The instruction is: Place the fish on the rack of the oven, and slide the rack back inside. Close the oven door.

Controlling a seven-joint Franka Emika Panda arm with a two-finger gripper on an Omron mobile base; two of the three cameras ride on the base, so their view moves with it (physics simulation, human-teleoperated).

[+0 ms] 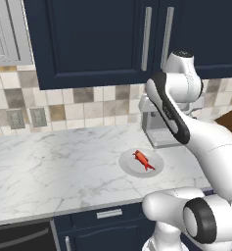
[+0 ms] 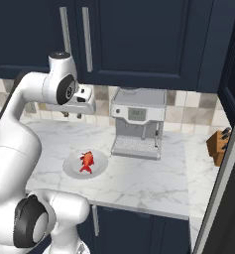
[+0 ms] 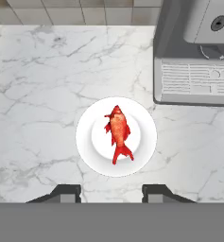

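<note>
- The fish is red-orange and lies flat in the middle of a round white plate (it takes up a small part of the plate).
- The plate sits on the white marble surface, near the front of a grey coffee machine.
- The fingers are spread apart, hang above the plate, and hold nothing.
- A brown knife block stands farther from the plate, past the coffee machine.

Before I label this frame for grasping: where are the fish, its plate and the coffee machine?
fish (image 3: 118,132): hand view, mid-body.
plate (image 3: 87,142): hand view, bare white rim beside the fish.
coffee machine (image 2: 139,115): right base view, its front display panel.
</note>
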